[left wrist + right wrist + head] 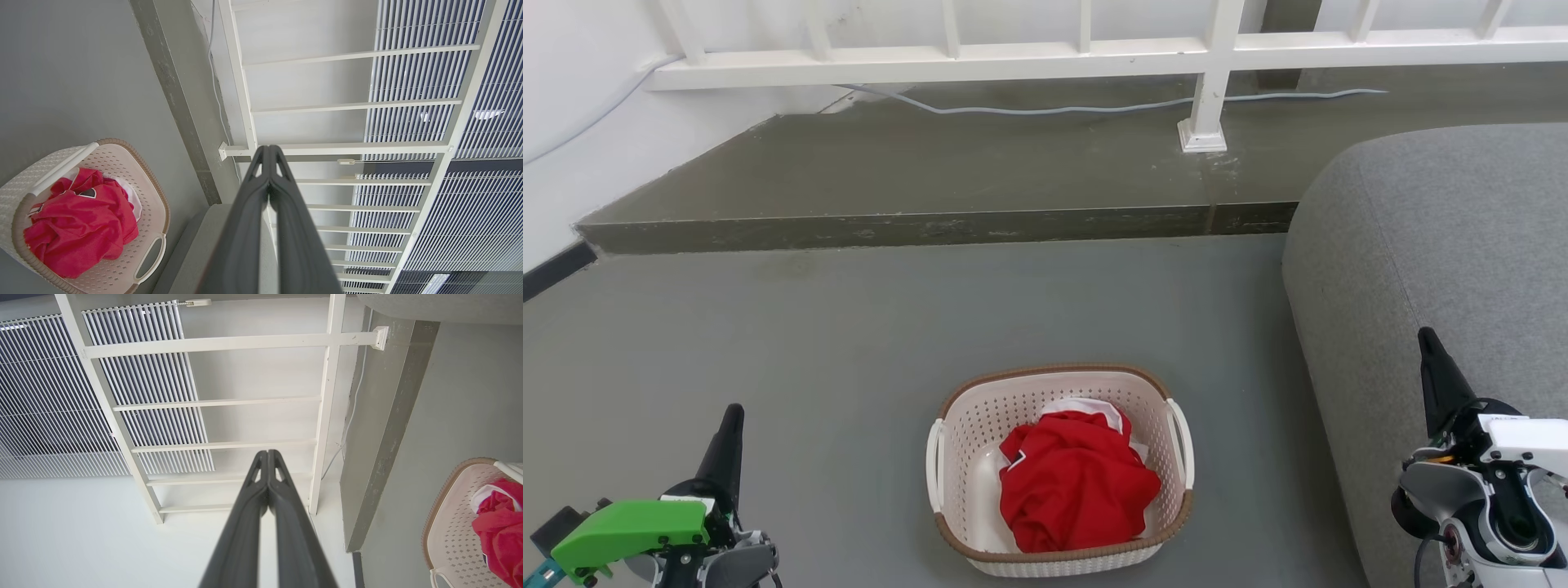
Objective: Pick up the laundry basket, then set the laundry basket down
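- Head view, lower middle: the basket (988,416) holding red cloth (1078,482) looks light and bendy.
- You should take the side handles (1183,445).
- Your left gripper (268,149) and right gripper (267,452): fingers pressed together, empty.

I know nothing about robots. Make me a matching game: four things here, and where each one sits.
1 cream-white perforated plastic laundry basket
2 crumpled red garment
3 grey fabric sofa
4 thin pale cable

A along the raised step
B centre foreground, on open floor
C inside the basket
D along the right edge

Pairs: 1-B, 2-C, 3-D, 4-A
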